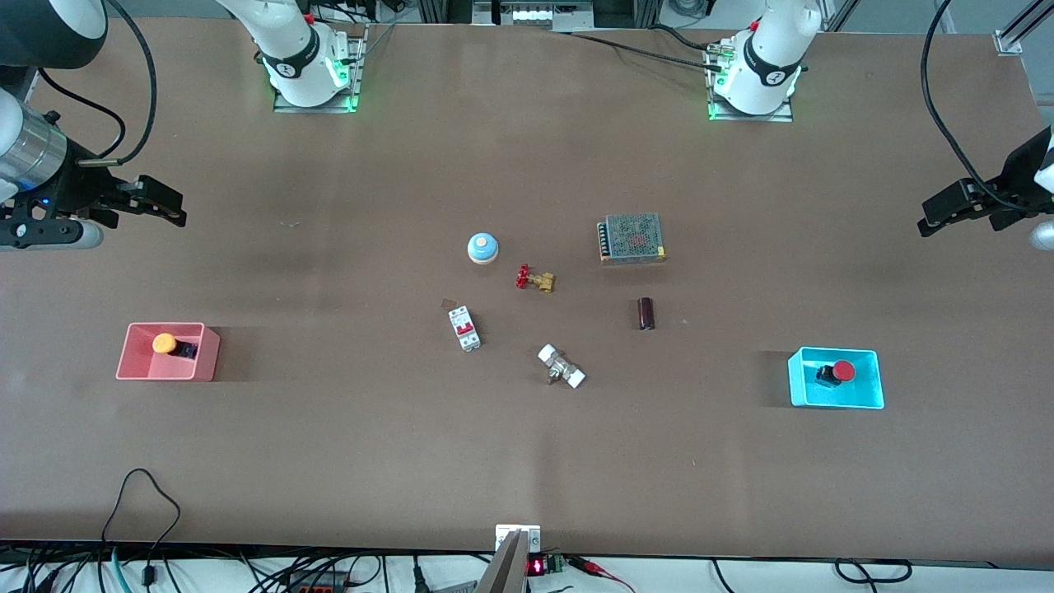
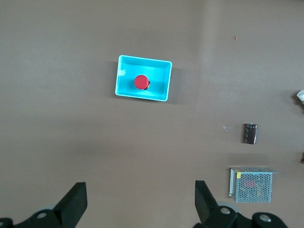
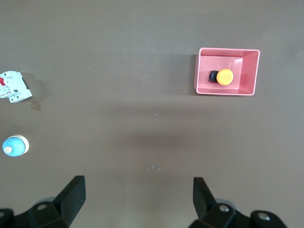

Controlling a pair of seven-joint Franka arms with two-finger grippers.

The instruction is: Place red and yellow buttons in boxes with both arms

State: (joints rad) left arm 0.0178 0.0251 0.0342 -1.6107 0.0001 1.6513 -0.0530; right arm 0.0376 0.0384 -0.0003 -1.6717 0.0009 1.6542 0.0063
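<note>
Two bins, yellow button (image 1: 165, 343) in pink bin (image 1: 132, 364), red button (image 1: 842, 371) in cyan bin (image 1: 856, 402)

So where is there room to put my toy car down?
Bare table lies between the pink box and the white breaker, and between the dark cylinder and the cyan box. The middle is crowded around the brass valve.

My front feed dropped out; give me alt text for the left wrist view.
The red button sits inside the cyan box on the brown table. The left tool is open and empty above the table, with a mesh-topped metal unit and a dark cylinder off to one side.
</note>
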